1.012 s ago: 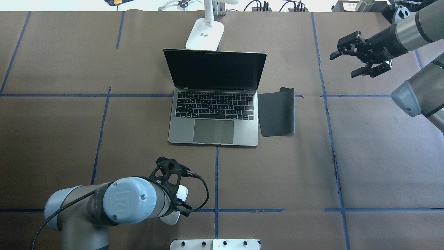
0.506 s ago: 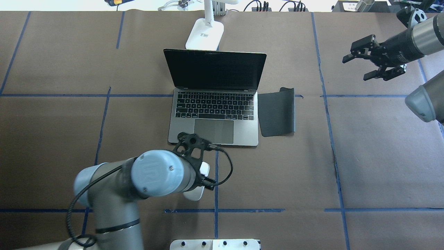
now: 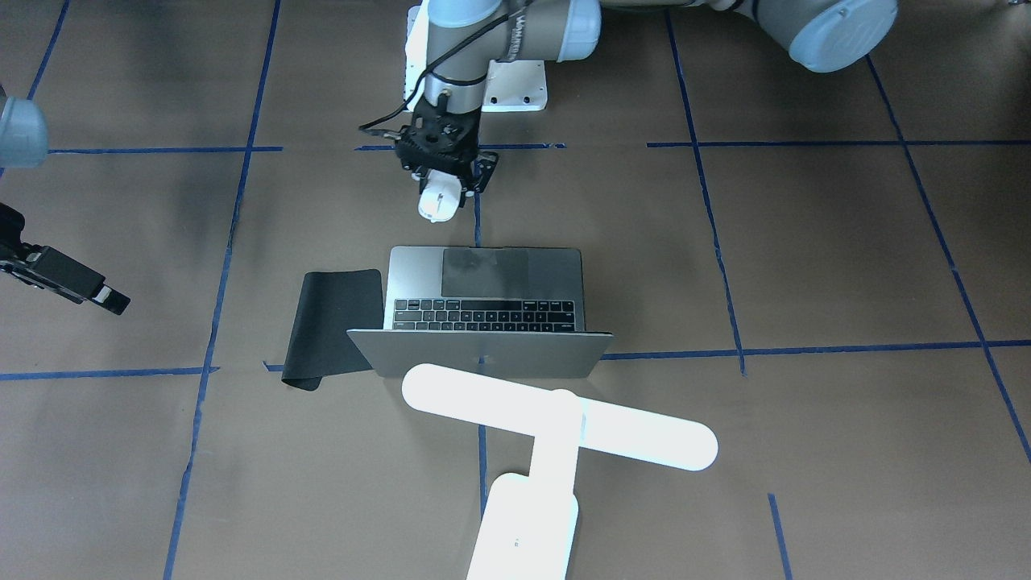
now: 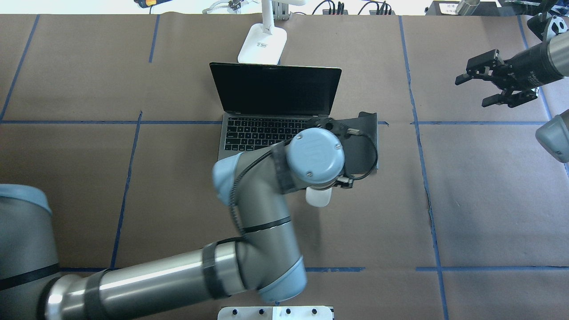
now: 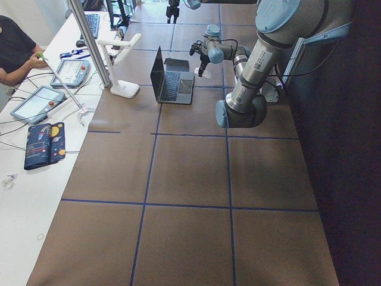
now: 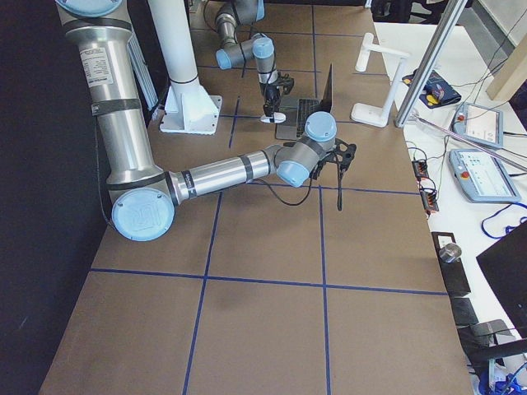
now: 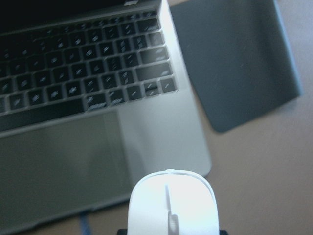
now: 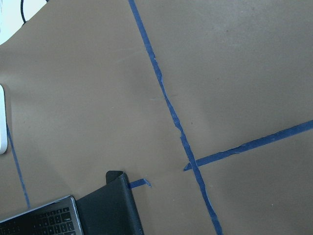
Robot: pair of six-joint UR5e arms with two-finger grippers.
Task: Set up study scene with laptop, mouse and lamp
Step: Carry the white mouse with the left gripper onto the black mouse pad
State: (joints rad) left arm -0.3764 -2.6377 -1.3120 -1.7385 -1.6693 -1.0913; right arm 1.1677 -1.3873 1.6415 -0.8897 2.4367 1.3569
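The grey laptop (image 4: 275, 91) stands open at the table's middle, and it also shows in the front view (image 3: 483, 310) and the left wrist view (image 7: 98, 98). My left gripper (image 3: 441, 171) is shut on the white mouse (image 3: 439, 205) and holds it above the table by the laptop's front right corner. The mouse peeks out under the wrist in the overhead view (image 4: 318, 198) and fills the bottom of the left wrist view (image 7: 172, 203). The white T-shaped lamp (image 3: 556, 419) stands behind the laptop. My right gripper (image 4: 471, 93) is open and empty at the far right.
A black floppy mat (image 4: 361, 146) lies to the right of the laptop, partly under my left wrist; it also shows in the front view (image 3: 330, 322). The white bolted pedestal (image 3: 515, 84) is at the robot's base. Blue tape lines cross the brown table.
My left arm has carried the mouse from near the front edge forward and right, to the laptop's front right corner. My right gripper has drawn back to the right, still open.
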